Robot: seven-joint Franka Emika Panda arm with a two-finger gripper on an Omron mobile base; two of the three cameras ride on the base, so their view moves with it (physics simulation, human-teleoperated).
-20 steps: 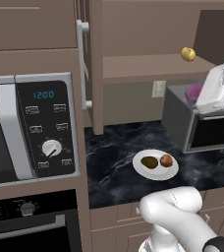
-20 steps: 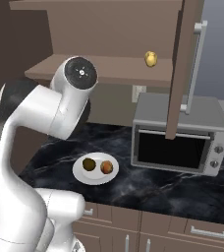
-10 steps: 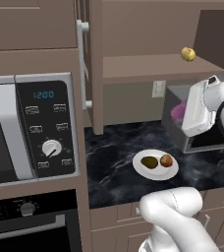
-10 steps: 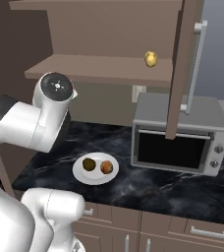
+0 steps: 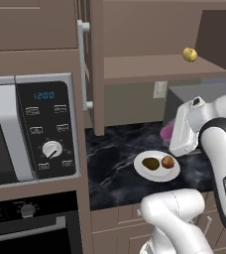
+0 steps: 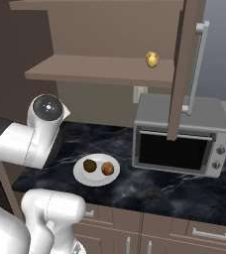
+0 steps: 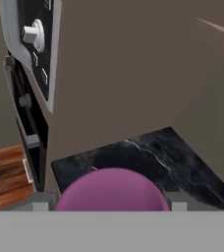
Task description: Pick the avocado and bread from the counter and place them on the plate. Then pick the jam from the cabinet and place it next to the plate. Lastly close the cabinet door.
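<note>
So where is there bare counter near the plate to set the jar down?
Bare counter lies left of the plate, and more runs in front of the toaster oven to its right. The plate itself is crowded: avocado and bread sit side by side. The jam sits between the jaws.

The white plate [image 5: 157,172] sits on the black worktop [image 5: 110,163]. On the plate, the dark avocado [image 5: 150,163] lies left of the brown bread [image 5: 168,161]. Just above the plate's right side, the end effector [image 5: 173,134] has the pink jam [image 5: 167,131] in it. High above the plate, a yellow ball [image 5: 190,54] rests on the cabinet [image 5: 149,59] shelf.
</note>
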